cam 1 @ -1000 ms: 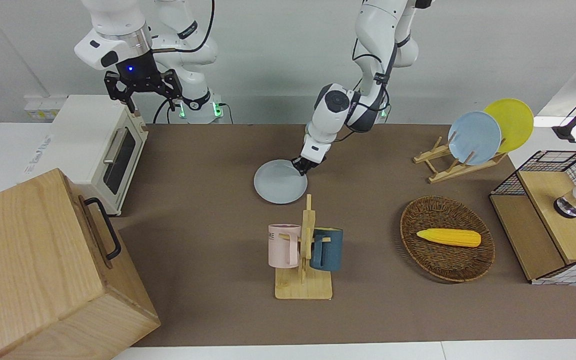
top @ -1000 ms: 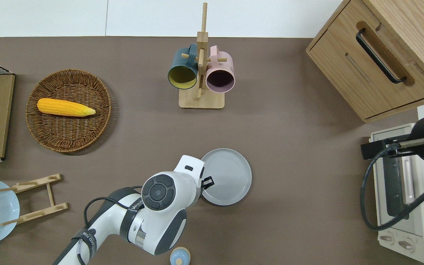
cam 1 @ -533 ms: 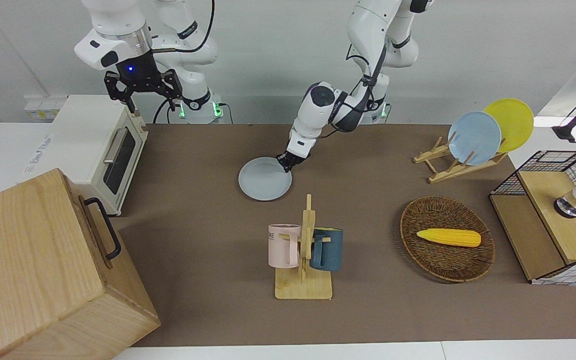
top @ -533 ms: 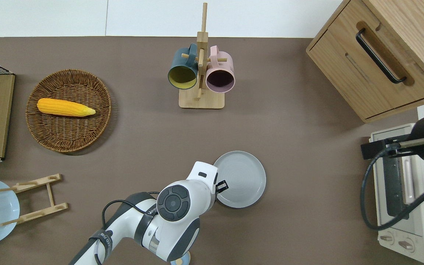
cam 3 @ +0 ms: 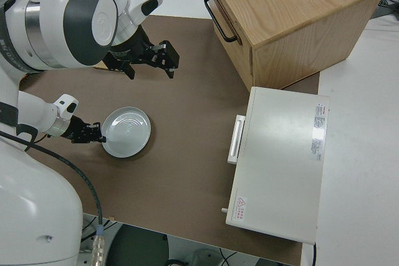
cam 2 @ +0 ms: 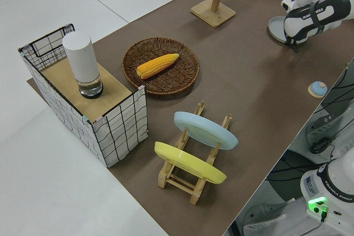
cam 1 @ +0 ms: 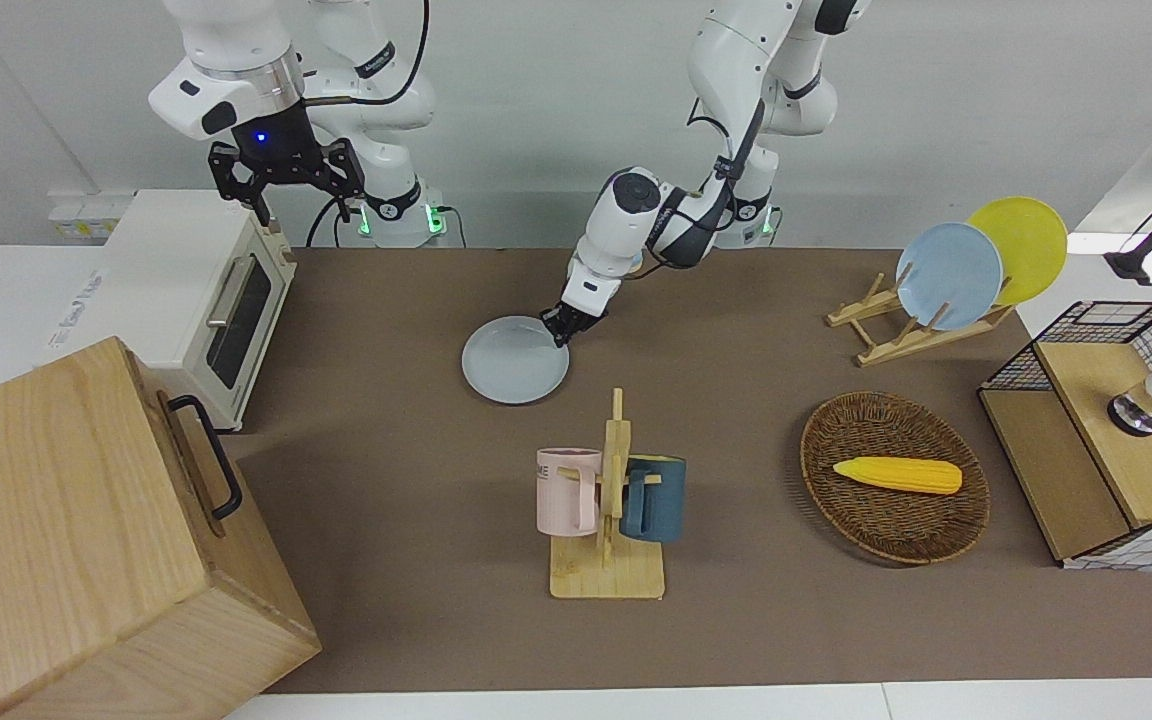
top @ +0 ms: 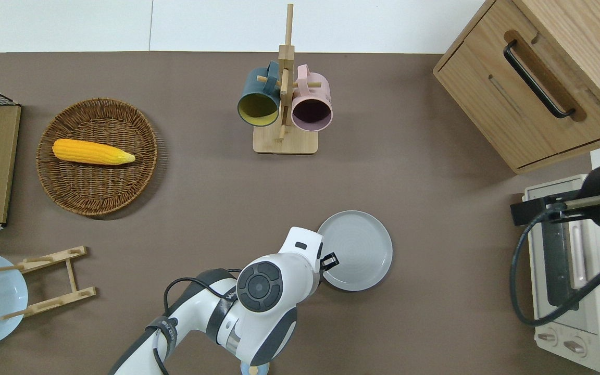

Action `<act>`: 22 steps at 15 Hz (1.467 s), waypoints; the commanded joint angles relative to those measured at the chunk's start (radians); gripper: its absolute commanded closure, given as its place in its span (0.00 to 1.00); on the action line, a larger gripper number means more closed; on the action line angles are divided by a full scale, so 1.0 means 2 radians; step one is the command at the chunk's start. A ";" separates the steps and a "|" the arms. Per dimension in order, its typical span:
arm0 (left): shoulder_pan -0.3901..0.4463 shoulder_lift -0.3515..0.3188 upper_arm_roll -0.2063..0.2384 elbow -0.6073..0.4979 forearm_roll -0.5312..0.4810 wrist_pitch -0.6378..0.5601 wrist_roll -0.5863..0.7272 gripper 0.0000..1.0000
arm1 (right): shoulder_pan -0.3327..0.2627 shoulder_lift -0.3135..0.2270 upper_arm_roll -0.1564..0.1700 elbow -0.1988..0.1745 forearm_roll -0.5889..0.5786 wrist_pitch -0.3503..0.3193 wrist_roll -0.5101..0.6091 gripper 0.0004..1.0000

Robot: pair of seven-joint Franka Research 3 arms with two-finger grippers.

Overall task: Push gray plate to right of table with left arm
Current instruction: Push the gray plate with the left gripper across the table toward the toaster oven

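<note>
Gray plate [top: 357, 249] rim touching left arm [top: 258, 291] jaws' tips.

- We see the left arm [top: 258, 291]: glossy white shells, dark gray bands at the joints, a round dark gray cap with a small centre disc.
- Its wrist link [top: 302, 247] is white with a small dark slot on top; white lettering runs along a forearm band.
- A thin black cable loops along the outside of that arm.
- The left gripper [cam 1: 558, 327] is black, small, two-fingered.
- The right arm [cam 1: 236, 70] is white too, with a silver ring above a black wrist block carrying a lit blue dot.
- The right gripper [cam 1: 281, 185] is a black bracket-like frame; black cables hang beside it.
- Both bases show green lights.
</note>
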 commanded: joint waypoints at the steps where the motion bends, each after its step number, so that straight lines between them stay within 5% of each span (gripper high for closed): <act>1: -0.021 0.053 -0.013 0.025 0.003 0.034 -0.043 1.00 | -0.003 -0.004 0.000 -0.002 0.001 -0.001 -0.010 0.00; 4: -0.025 0.059 -0.013 0.031 0.003 0.038 -0.045 1.00 | -0.003 -0.004 0.000 -0.002 0.001 -0.001 -0.010 0.00; 5: -0.025 0.060 -0.013 0.032 0.002 0.038 -0.045 0.90 | -0.003 -0.004 0.001 -0.002 0.001 -0.001 -0.010 0.00; 6: -0.025 0.061 -0.013 0.032 0.002 0.037 -0.045 0.68 | -0.003 -0.004 0.000 -0.002 0.001 -0.001 -0.010 0.00; 7: -0.025 0.060 -0.014 0.032 0.002 0.032 -0.047 0.56 | -0.003 -0.004 0.001 -0.002 0.001 -0.001 -0.010 0.00; 12: -0.018 0.035 -0.023 0.032 0.003 -0.021 -0.050 0.40 | -0.003 -0.004 0.000 -0.002 0.001 -0.001 -0.010 0.00; 14: -0.018 0.008 -0.024 0.032 0.003 -0.060 -0.048 0.05 | -0.003 -0.004 0.000 -0.002 0.001 -0.001 -0.010 0.00; 19: -0.002 -0.057 -0.013 0.031 0.004 -0.165 0.000 0.01 | -0.003 -0.004 0.000 -0.002 0.001 -0.001 -0.010 0.00; 22: 0.001 -0.096 0.028 0.031 0.005 -0.218 0.053 0.01 | -0.003 -0.004 0.001 -0.002 0.001 -0.001 -0.010 0.00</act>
